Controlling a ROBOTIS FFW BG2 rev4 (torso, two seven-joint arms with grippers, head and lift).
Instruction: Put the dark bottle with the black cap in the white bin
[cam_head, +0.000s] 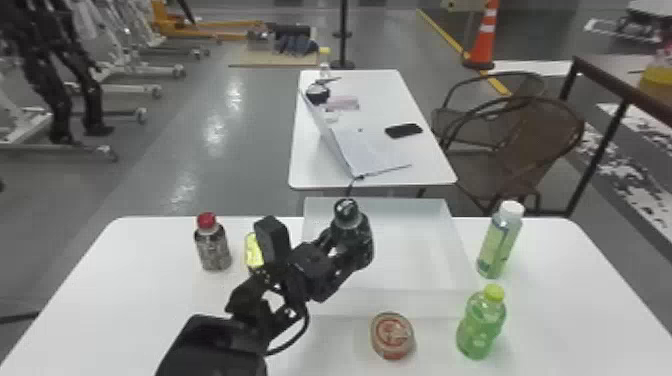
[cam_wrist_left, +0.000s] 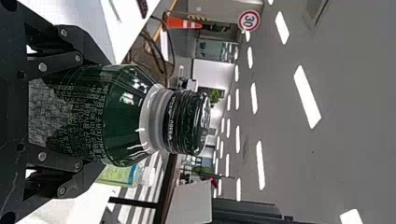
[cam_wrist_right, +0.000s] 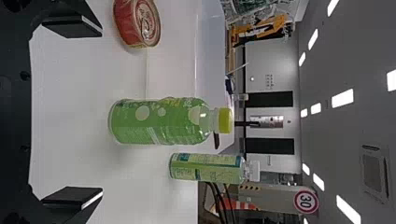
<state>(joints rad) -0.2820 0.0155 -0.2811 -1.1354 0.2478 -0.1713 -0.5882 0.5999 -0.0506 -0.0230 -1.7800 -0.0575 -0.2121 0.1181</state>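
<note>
My left gripper (cam_head: 345, 260) holds the dark bottle (cam_head: 367, 247) upright by its body, above the left part of the white bin (cam_head: 415, 250). In the left wrist view, the dark bottle (cam_wrist_left: 123, 116) with its black cap lies between the fingers of the left gripper (cam_wrist_left: 70, 114), which is shut on it. The right gripper (cam_wrist_right: 93, 112) is idle over the near part of the table, its two fingers wide apart with nothing gripped; a green bottle stands beyond them.
On the table stand a red-capped bottle (cam_head: 213, 245) and a yellow item (cam_head: 254, 251) to the left, a round can (cam_head: 392, 335) in front of the bin, and a yellow-capped green bottle (cam_head: 481, 325) and a white-capped bottle (cam_head: 499, 242) to the right.
</note>
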